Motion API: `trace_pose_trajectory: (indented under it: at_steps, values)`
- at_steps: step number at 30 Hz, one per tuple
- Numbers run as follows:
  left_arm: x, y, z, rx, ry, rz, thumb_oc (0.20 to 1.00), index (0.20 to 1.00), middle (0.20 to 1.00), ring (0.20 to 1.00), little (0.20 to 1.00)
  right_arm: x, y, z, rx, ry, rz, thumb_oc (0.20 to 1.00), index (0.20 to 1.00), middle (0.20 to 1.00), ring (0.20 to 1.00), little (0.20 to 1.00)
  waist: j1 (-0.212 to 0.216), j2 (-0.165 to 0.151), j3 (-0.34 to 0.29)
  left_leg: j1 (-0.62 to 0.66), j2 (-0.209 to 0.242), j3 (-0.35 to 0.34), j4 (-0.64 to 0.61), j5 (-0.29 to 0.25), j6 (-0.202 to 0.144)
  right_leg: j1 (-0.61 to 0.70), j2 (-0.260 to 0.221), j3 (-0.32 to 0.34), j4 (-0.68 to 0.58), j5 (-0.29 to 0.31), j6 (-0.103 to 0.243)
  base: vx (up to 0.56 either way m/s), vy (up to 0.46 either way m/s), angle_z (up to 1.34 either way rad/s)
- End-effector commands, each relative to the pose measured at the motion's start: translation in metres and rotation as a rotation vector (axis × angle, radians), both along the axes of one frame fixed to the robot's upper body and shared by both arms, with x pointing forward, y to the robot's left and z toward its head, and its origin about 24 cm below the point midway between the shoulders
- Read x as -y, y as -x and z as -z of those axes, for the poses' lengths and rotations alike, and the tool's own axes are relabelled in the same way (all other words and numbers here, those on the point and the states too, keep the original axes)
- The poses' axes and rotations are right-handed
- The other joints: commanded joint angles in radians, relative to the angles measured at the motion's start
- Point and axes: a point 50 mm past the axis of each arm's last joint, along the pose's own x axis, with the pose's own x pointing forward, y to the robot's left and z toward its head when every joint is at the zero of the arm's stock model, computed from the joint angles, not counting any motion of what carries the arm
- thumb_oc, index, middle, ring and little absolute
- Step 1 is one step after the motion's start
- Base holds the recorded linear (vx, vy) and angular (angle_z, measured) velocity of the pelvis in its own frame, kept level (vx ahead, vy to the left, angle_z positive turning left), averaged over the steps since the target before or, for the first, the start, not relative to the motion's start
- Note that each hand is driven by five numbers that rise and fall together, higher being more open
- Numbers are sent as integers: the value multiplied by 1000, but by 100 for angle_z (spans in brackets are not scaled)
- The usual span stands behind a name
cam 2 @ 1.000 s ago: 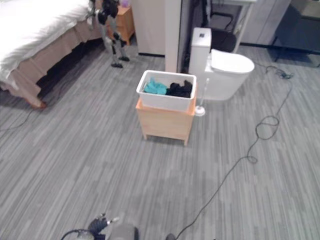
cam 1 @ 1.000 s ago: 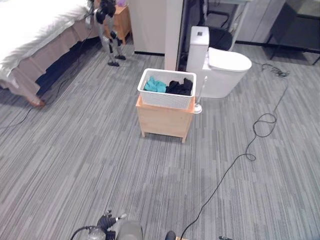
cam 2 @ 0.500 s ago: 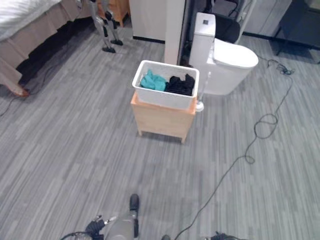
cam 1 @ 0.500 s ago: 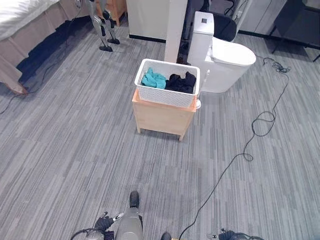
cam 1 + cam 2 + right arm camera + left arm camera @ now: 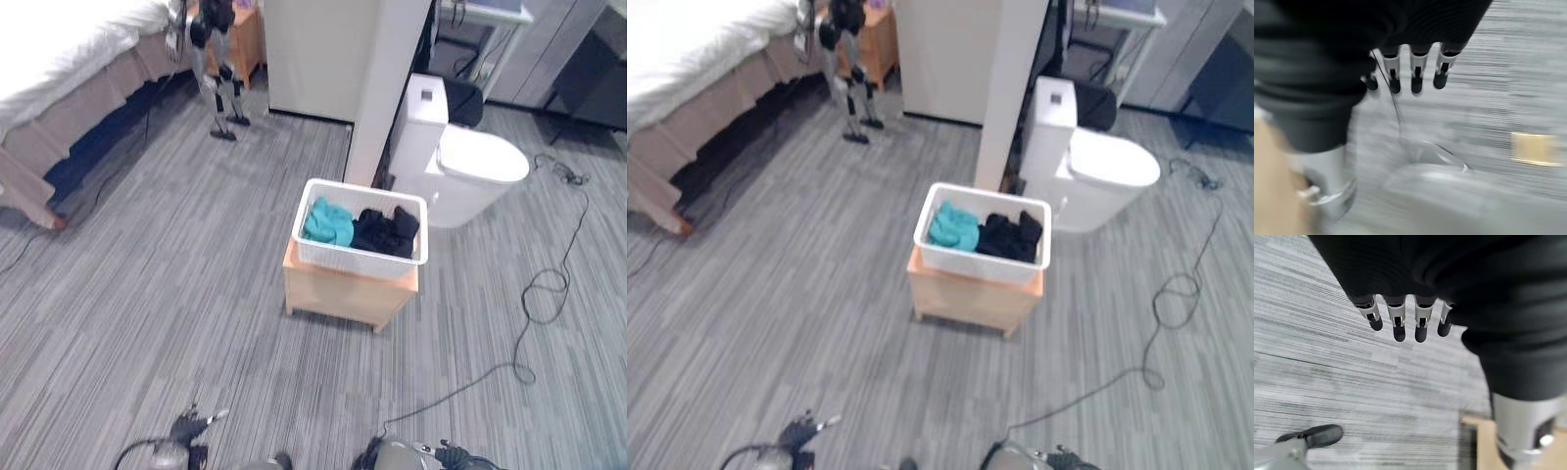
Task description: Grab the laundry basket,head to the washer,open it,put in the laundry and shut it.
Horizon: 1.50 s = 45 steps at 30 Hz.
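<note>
Your laundry basket [image 5: 360, 238] sits on the wooden stand [image 5: 345, 293], long axis across your view, while both your left hand [image 5: 1400, 318] and right hand [image 5: 1410, 73] hang relaxed, holding nothing.

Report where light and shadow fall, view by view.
Left eye view: deep shadow under the bed, a bright sheen on the toilet lid, and the basket evenly lit on its stand. Left wrist view: the left hand hangs dark against the lit floor. Right wrist view: the right hand likewise.
</note>
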Motion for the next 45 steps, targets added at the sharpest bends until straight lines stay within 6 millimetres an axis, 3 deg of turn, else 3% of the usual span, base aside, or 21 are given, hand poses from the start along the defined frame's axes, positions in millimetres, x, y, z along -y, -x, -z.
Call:
trace_pose_trajectory:
  at_steps: [1,5,6,7,8,9,10,11,12,13,14,15,16,17,18,21,30,35,37,40,45]
  values:
    - [3,-42,-19,156,-26,88,1000,1000,1000,1000,1000,12,0,-5,18,35,52,1000,1000,1000,1000,1000,-10,-51,34,-2,1,3,11,-4,-12,100,-61,56,-181,237,45,266,-88,31]
    - [6,-54,-26,214,-33,108,1000,1000,1000,1000,1000,19,-3,-12,104,27,114,1000,1000,1000,1000,1000,-48,-82,12,46,-12,-15,13,-35,-20,98,-50,119,-169,251,34,409,-177,46]
    - [10,-57,-28,246,-25,93,1000,1000,1000,1000,1000,24,-4,-20,174,58,121,1000,1000,1000,1000,1000,-72,-78,-4,88,5,-35,34,-71,-30,105,-22,166,-123,233,18,456,-230,40]
    - [9,-59,-31,276,-20,65,1000,1000,1000,1000,1000,27,-7,-25,207,79,126,1000,1000,1000,1000,1000,-85,-70,-11,81,30,-46,89,-43,-51,105,2,179,-100,220,6,530,-325,29]
    - [10,-65,-36,317,-11,50,1000,1000,1000,1000,1000,28,-11,-31,240,99,111,1000,1000,1000,1000,1000,-86,-74,-10,39,48,-49,192,-6,-71,114,15,183,-85,204,-13,260,-327,15]
    - [13,-74,-44,381,17,23,1000,1000,1000,1000,1000,31,-18,-41,286,130,91,1000,1000,1000,1000,1000,-78,-80,11,-56,75,-68,392,58,-87,136,30,175,-77,183,-43,113,-448,4]
    - [17,-83,-54,451,35,-13,1000,1000,1000,1000,1000,37,-27,-51,331,163,88,1000,1000,1000,1000,1000,-60,-94,41,-225,81,-129,668,112,-89,178,60,161,-101,155,-90,34,-352,-6]
    - [17,-83,-54,452,34,-13,1000,1000,1000,1000,1000,37,-28,-51,332,162,88,1000,1000,1000,1000,1000,-64,-96,38,-232,78,-132,670,114,-88,174,57,158,-101,156,-89,69,-346,-12]
    - [22,-92,-63,518,41,-50,1000,1000,1000,1000,1000,42,-29,-54,337,183,103,1000,1000,1000,1000,1000,-50,-107,52,-280,125,-106,650,127,-89,220,76,140,-140,127,-110,68,-127,-21]
    - [22,-92,-63,517,41,-50,1000,1000,1000,1000,1000,42,-29,-54,337,183,103,1000,1000,1000,1000,1000,-49,-106,53,-277,125,-105,649,127,-89,222,77,141,-141,127,-110,195,-134,10]
    - [26,-101,-77,599,16,-49,1000,1000,1000,1000,1000,41,-28,-52,331,181,114,1000,1000,1000,1000,1000,-30,-120,51,-280,125,-86,473,88,-84,250,70,130,-174,121,-94,123,-7,17]
    - [26,-101,-77,598,16,-49,1000,1000,1000,1000,1000,41,-27,-52,331,181,114,1000,1000,1000,1000,1000,-30,-121,52,-276,124,-85,469,90,-84,252,69,131,-175,121,-93,179,11,16]
    - [24,-106,-91,672,-25,-58,1000,1000,1000,1000,1000,39,-28,-52,336,184,112,1000,1000,1000,1000,1000,-17,-123,48,-270,114,-105,323,91,-84,258,67,133,-183,118,-87,136,72,-7]
    - [22,-107,-108,765,-64,-82,1000,1000,1000,1000,1000,35,-33,-56,367,189,103,1000,1000,1000,1000,1000,4,-112,43,-279,121,-165,122,153,-98,263,79,142,-185,104,-78,206,104,-2]
    - [21,-105,-117,811,-87,-92,1000,1000,1000,1000,1000,32,-34,-57,378,196,84,1000,1000,1000,1000,1000,8,-99,33,-242,130,-161,25,177,-105,275,83,135,-185,94,-75,145,89,-9]
    - [17,-92,-122,822,-137,-78,1000,1000,1000,1000,1000,28,-36,-59,391,203,69,1000,1000,1000,1000,1000,12,-82,16,-219,128,-160,12,182,-104,286,82,138,-185,93,-70,161,106,-39]
    - [-17,-46,-127,793,-193,-138,1000,1000,1000,1000,1000,2,-49,-59,403,118,-57,1000,1000,1000,1000,1000,74,-81,11,-147,73,-151,24,124,-69,327,37,171,-179,98,-56,116,73,-13]
    - [-23,-39,-127,767,-202,-124,1000,1000,1000,1000,1000,-3,-55,-62,418,106,-88,1000,1000,1000,1000,1000,82,-77,22,-152,65,-149,28,114,-60,312,31,174,-174,100,-50,14,5,0]
    - [-20,-44,-127,757,-188,-88,1000,1000,1000,1000,1000,-6,-64,-67,437,102,-108,1000,1000,1000,1000,1000,81,-73,31,-164,63,-151,28,116,-58,296,28,174,-170,101,-48,-25,18,-3]
    - [-2,-78,-133,775,-84,30,1000,1000,1000,1000,1000,-15,-103,-93,524,131,-187,1000,1000,1000,1000,1000,65,-62,72,-221,62,-155,21,136,-58,234,25,173,-164,114,-48,-113,45,-3]
    - [8,-111,-151,821,-111,137,1000,1000,1000,1000,1000,-26,-129,-115,603,137,-228,1000,1000,1000,1000,1000,45,-65,109,-287,63,-159,-1,167,-63,165,28,170,-172,137,-49,-103,28,1]
